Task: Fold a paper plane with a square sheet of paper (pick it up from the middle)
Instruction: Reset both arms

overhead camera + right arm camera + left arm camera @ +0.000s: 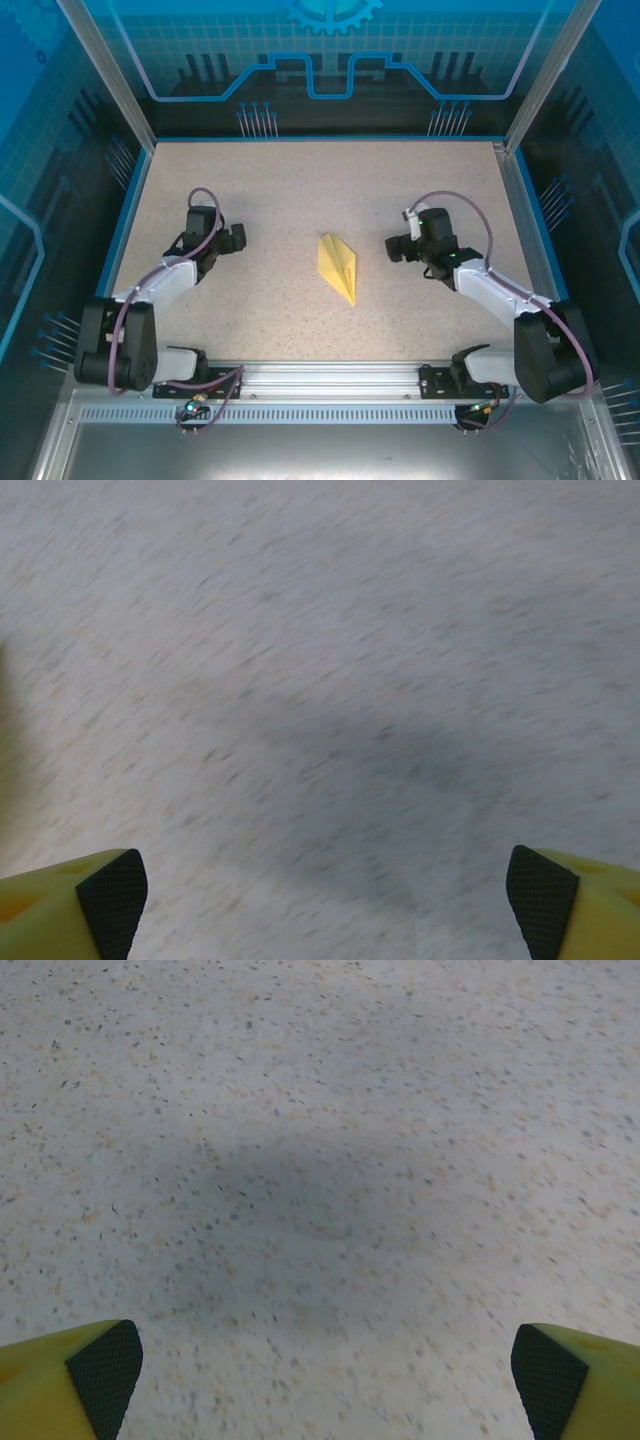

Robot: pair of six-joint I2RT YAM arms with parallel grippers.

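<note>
We show the paper plane (337, 267) loose on the desk (300, 180), left pincer (325, 1365) and right pincer (326, 890) both wide open and empty; a passing arm could knock it askew

Left pincer (325, 1378) (agape) over table (320, 1110)

Rt wrist view: table (320, 680) blurred, speckles smeared to streaks; dim shape at left edge, can't ID. Both wrist views: jaws cut off at bottom corners, just pads (103, 1375) + some yellow showing. Top view: paper plane (338, 266) folds too small to read.
</note>
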